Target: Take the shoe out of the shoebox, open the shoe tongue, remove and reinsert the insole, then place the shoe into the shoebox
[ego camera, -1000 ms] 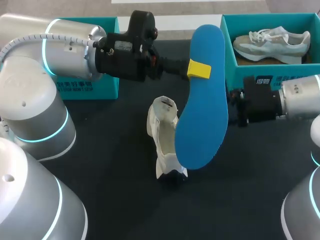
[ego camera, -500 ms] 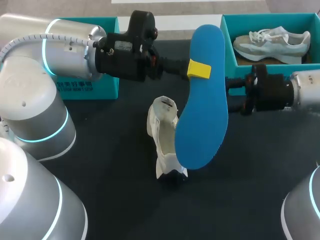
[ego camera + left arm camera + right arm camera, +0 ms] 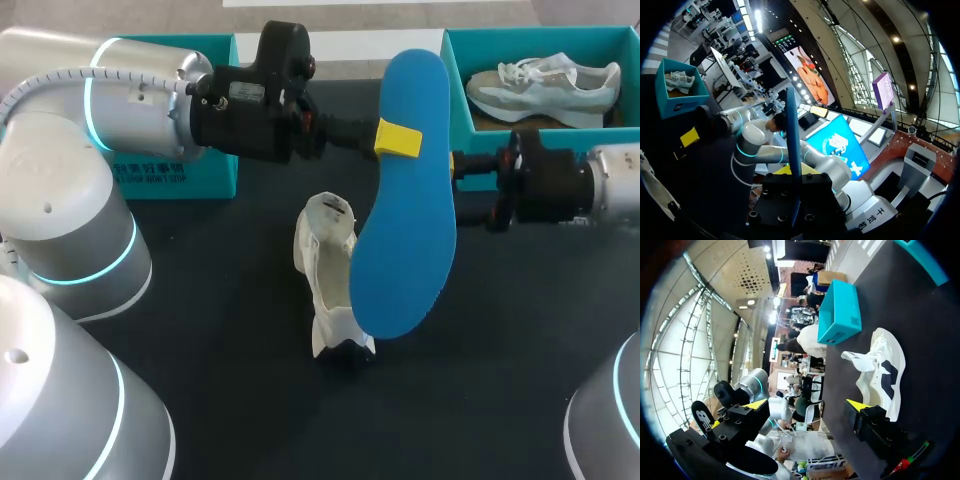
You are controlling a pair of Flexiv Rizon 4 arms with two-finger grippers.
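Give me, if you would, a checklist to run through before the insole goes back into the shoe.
1. Left gripper shut on insole: ok, held upright over the white shoe.
2. Right gripper open: ok, fingers spread beside the insole's edge.
3. Right gripper touching the insole: cannot tell.
4. White shoe resting on the table: ok.
5. Tongue pulled open: cannot tell.

A blue insole (image 3: 405,230) hangs upright high above the limp white shoe (image 3: 322,265), and the teal shoebox (image 3: 457,90) holds a grey shoe (image 3: 545,90).
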